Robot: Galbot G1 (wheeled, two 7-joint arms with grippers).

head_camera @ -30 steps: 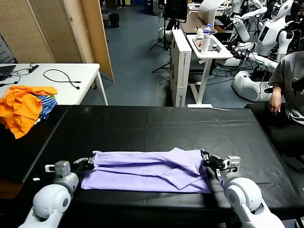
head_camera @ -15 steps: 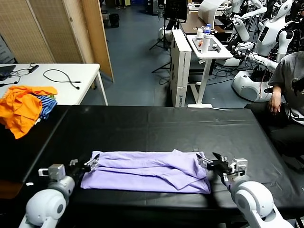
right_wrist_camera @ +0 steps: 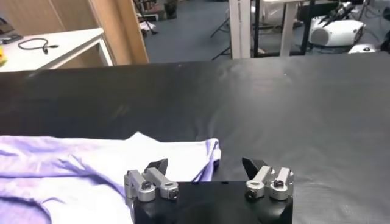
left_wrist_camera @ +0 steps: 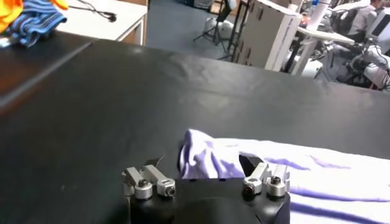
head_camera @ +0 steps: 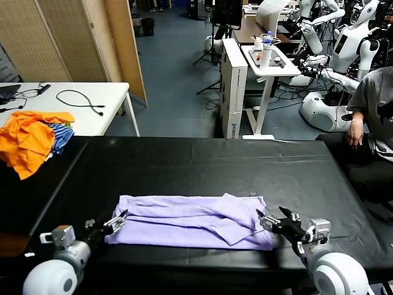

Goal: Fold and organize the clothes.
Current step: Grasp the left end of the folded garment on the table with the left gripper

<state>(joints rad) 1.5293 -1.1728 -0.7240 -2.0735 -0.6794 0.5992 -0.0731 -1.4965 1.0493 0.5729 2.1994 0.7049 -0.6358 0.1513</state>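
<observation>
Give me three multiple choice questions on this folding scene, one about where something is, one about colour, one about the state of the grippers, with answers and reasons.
1. Where does the T-shirt lie?
A. On the near part of the black table
B. On the white table
C. On the floor

2. What colour is the T-shirt?
A. Orange
B. Pale lavender
C. Blue-striped

3. How do the left gripper and right gripper stand?
A. Both shut on the cloth
B. Only the right one grips
C. Both open, at the shirt's ends

Answers: 1 A, it lies folded into a long band near the robot; 2 B, the orange garments sit aside; 3 C, both wrist views show spread fingers holding nothing.
</observation>
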